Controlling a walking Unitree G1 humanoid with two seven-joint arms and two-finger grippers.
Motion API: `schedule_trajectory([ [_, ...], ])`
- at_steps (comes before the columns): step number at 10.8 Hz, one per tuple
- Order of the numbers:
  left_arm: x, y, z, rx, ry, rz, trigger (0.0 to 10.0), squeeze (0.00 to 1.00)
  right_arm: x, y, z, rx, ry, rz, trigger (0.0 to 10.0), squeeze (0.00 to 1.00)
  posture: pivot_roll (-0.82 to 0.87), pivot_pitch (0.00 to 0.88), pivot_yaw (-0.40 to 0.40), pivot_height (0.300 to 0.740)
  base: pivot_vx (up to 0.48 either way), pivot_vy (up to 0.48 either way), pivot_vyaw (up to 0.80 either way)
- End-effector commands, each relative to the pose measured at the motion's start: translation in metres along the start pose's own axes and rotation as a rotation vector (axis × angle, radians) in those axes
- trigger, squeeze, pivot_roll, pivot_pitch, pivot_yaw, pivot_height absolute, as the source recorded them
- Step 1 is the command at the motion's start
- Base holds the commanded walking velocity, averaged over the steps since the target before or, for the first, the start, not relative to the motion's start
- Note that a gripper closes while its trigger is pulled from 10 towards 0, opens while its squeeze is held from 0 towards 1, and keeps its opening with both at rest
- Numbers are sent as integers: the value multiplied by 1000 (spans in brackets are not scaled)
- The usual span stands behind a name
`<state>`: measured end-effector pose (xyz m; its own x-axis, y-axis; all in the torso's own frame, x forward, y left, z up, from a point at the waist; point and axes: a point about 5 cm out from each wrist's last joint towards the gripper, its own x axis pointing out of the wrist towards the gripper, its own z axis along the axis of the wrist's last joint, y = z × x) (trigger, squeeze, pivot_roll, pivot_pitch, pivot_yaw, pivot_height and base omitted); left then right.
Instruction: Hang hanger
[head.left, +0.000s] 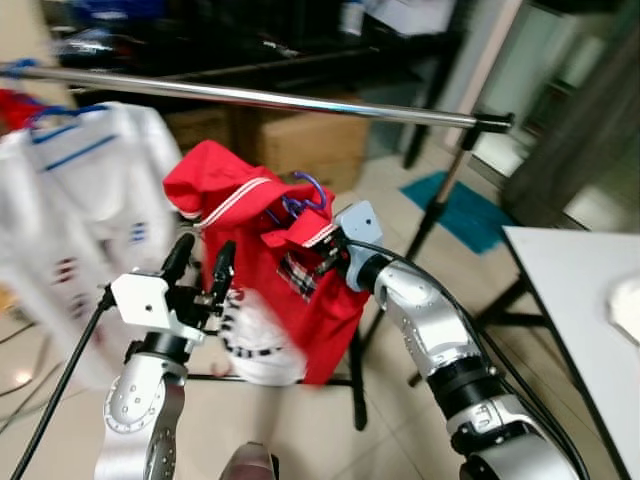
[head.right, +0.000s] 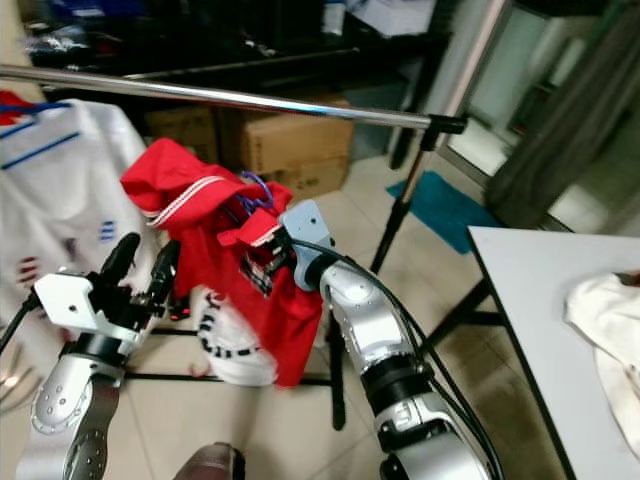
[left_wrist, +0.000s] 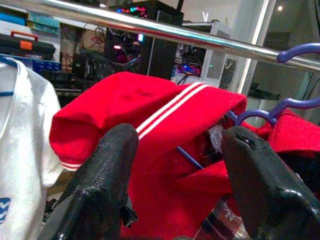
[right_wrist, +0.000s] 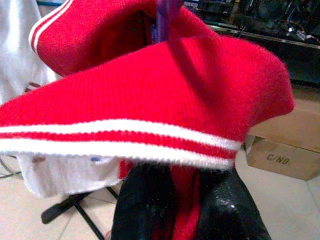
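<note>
A red garment (head.left: 235, 195) with white stripes hangs on a purple hanger, whose hook (head.left: 310, 190) sticks up just below the chrome rail (head.left: 270, 98) without touching it. My right gripper (head.left: 318, 260) is shut on the garment's collar edge; the right wrist view has red fabric (right_wrist: 150, 105) pinched between the black fingers (right_wrist: 145, 205). My left gripper (head.left: 207, 245) stands open at the garment's left side, the red collar (left_wrist: 145, 115) beyond its fingers (left_wrist: 107, 170). A white shirt (head.left: 80, 190) on a blue hanger hangs from the rail at the left.
The rail's black stand (head.left: 440, 190) slopes down on the right. Cardboard boxes (head.left: 300, 140) and dark shelves sit behind the rail. A white table (head.left: 580, 290) with a white cloth (head.right: 610, 320) is at the right, and a teal mat (head.left: 465, 210) lies on the tiled floor.
</note>
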<state>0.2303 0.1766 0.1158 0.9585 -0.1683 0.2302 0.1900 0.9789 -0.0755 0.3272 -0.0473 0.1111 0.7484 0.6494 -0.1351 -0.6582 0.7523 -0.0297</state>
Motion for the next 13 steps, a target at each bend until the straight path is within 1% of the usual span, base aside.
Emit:
schedule_trajectory([
  [1, 2, -5, 2, 7, 0, -19, 10000, 0, 0, -11, 12, 5, -36, -44, 10000, 0, 225, 0, -61, 736, 0, 0, 0],
  [3, 3, -6, 2, 10, 0, -20, 10000, 0, -2, -12, 10, 10, -32, -51, 10000, 0, 218, 0, -58, 736, 0, 0, 0],
  [5, 4, -4, 2, 9, 4, -4, 10000, 0, -2, -12, 10, 15, -26, -47, 10000, 0, 215, 0, -58, 736, 0, 0, 0],
  [9, 4, -3, 3, 7, -10, 16, 10000, 0, 0, -8, 12, 14, -33, -9, 10000, 0, 218, 0, -64, 736, 0, 0, 0],
  [11, 4, -3, 3, 4, -14, 25, 10000, 0, 1, -7, 14, 4, -39, 3, 10000, 0, 220, 0, -67, 736, 339, 0, 0],
  [13, 4, -2, 3, 2, -15, 29, 10000, 0, 2, -4, 16, -35, -42, 16, 10000, 0, 220, 0, -66, 736, 384, 0, 0],
])
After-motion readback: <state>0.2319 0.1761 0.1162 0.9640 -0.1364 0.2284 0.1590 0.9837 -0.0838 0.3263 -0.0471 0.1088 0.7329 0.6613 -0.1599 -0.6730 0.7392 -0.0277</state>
